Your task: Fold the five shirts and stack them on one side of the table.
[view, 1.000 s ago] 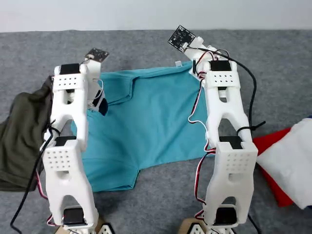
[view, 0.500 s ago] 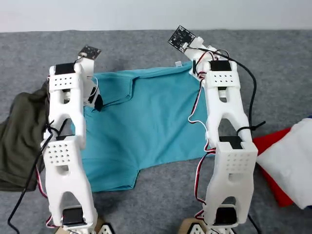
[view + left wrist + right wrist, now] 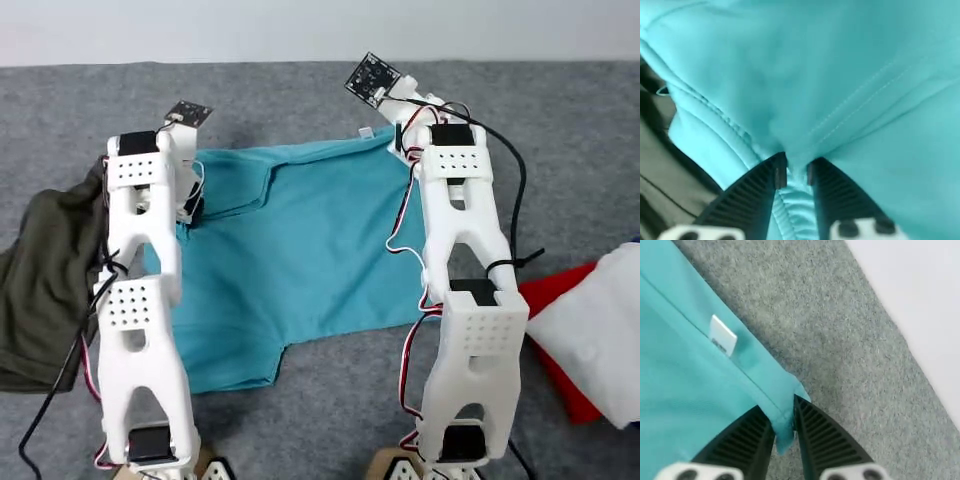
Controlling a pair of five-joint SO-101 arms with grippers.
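While the teal shirt (image 3: 300, 260) lies spread across the middle of the grey tabletop (image 3: 560, 130), the left tool (image 3: 792, 172) is clamped on a bunched fold near its sleeve at ten o'clock, and the right tool (image 3: 784, 422) pinches a corner of its edge at one o'clock. An olive shirt (image 3: 40, 270) is heaped at nine o'clock; a white shirt (image 3: 600, 330) lies on a red shirt (image 3: 560, 290) at four o'clock.

1. Setting: a robotics test bench, in a lab or workshop; which of the two cannot be told
2. Left arm (image 3: 140, 300) and right arm (image 3: 470, 250), white, are mounted side by side at the near edge, with exposed wiring (image 3: 404, 210)
3. The table has grey felt-like matting (image 3: 570, 140), with a teal shirt (image 3: 300, 250) spread on it
4. A plain white wall (image 3: 200, 30) runs along the far edge
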